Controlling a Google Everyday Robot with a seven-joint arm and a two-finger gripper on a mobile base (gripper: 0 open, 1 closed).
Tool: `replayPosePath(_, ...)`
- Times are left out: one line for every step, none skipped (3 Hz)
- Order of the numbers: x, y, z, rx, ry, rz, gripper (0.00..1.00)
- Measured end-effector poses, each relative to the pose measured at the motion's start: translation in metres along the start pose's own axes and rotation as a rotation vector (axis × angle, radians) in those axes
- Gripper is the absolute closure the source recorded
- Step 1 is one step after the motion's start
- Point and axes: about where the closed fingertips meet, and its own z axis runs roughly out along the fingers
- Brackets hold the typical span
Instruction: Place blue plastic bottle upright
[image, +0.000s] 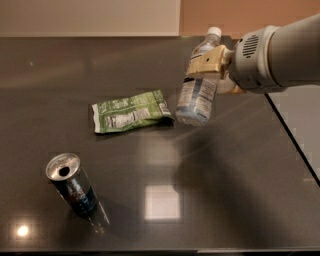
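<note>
The blue plastic bottle (196, 95) is clear and bluish with a white cap at the top and a white-and-blue label. It hangs nearly upright, slightly tilted, its base just above the dark table (225, 175) to the right of the green bag. My gripper (206, 65) comes in from the right on a grey arm and is shut on the bottle's upper body, with a tan finger (207, 61) across its front.
A green snack bag (131, 112) lies flat left of the bottle. A dark blue drink can (72, 184) with an open silver top stands at the front left. The table's right edge (292, 137) runs diagonally beneath my arm.
</note>
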Motion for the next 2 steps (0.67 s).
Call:
replayPosePath(-0.0061, -0.0028, -0.0045, 0.072, 0.041, -0.066, 1.0)
replayPosePath(-0.0116, -0.0037, -0.0044, 0.115, 0.114, -0.175, 1.0)
